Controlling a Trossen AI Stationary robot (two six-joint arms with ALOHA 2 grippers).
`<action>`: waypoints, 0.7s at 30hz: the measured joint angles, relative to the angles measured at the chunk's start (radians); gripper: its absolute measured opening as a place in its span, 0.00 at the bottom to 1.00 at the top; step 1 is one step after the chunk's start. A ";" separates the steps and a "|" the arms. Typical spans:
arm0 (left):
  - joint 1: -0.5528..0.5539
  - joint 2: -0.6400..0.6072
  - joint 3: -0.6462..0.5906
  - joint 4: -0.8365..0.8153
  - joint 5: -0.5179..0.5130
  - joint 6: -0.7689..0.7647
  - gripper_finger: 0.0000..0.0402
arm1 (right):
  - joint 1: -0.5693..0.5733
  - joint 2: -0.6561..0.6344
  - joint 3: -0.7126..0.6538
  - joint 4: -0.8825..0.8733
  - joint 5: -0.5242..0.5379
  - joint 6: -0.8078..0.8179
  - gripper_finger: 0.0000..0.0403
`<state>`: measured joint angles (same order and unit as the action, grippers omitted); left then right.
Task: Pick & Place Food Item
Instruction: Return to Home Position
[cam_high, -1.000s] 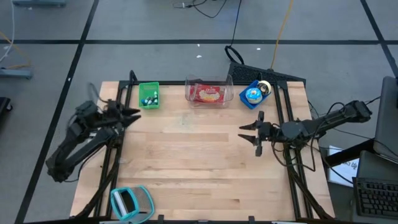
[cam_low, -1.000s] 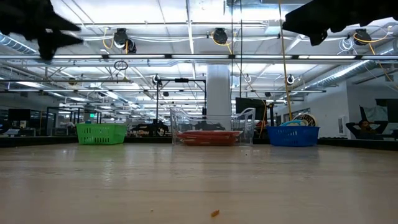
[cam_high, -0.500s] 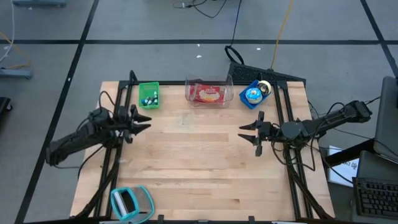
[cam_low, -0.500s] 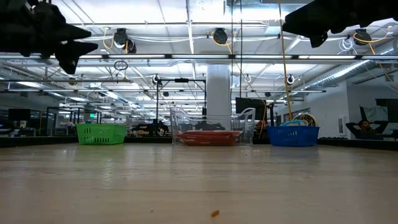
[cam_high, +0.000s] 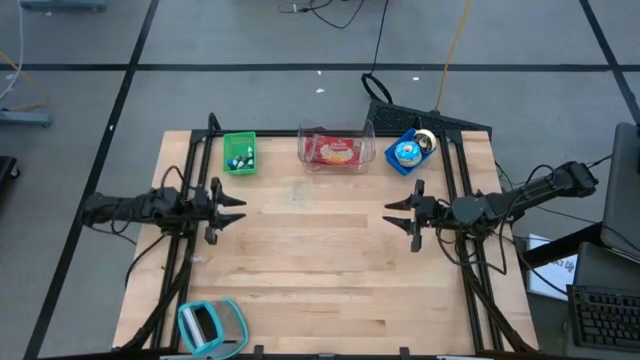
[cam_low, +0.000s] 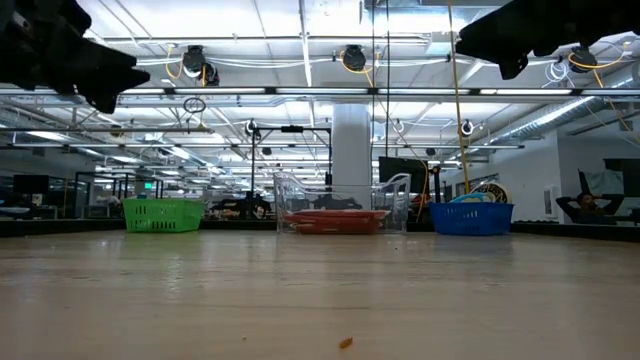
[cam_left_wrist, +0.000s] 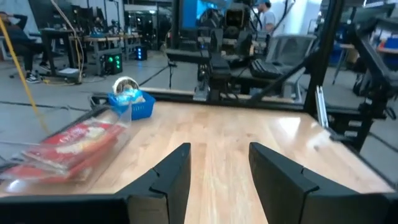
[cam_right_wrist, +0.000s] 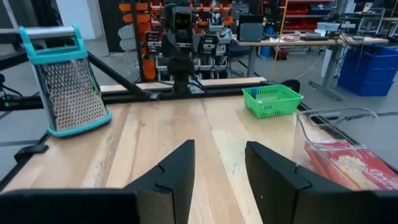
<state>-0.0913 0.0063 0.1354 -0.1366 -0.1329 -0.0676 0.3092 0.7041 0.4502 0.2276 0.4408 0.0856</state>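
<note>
The food item, a red packet (cam_high: 335, 150), lies in a clear container (cam_high: 362, 138) at the middle of the table's far edge. It also shows in the left wrist view (cam_left_wrist: 68, 146) and the right wrist view (cam_right_wrist: 354, 165). My left gripper (cam_high: 238, 206) hovers open above the table's left part, pointing level toward the right. My right gripper (cam_high: 390, 213) hovers open above the right part and points left, facing it. Nothing is between either pair of fingers (cam_left_wrist: 171, 171) (cam_right_wrist: 177, 168). Both grippers are well nearer than the container.
A green basket (cam_high: 240, 153) stands left of the container. A blue basket (cam_high: 407, 152) holding a round item stands right of it. A teal grater (cam_high: 205, 325) is at the near left corner. Bare wood (cam_high: 320, 250) lies between the grippers.
My left arm has swung round, from slanting toward the far side to lying level across the table's left edge. Its gripper has moved toward the near edge, a little to the right and down, and has stayed open.
</note>
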 joint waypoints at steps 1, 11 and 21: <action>-0.018 0.000 -0.015 0.010 -0.015 0.004 0.40 | 0.000 -0.004 -0.008 0.000 0.000 0.000 0.32; -0.082 0.000 -0.100 0.136 -0.077 0.026 0.40 | 0.000 -0.107 -0.070 0.008 -0.117 0.030 0.32; -0.082 0.000 -0.100 0.136 -0.077 0.036 0.40 | 0.000 -0.258 -0.183 0.059 -0.129 0.034 0.32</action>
<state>-0.1730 0.0063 0.0349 -0.0004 -0.2102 -0.0313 0.3096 0.4457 0.2672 0.2868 0.3115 0.1195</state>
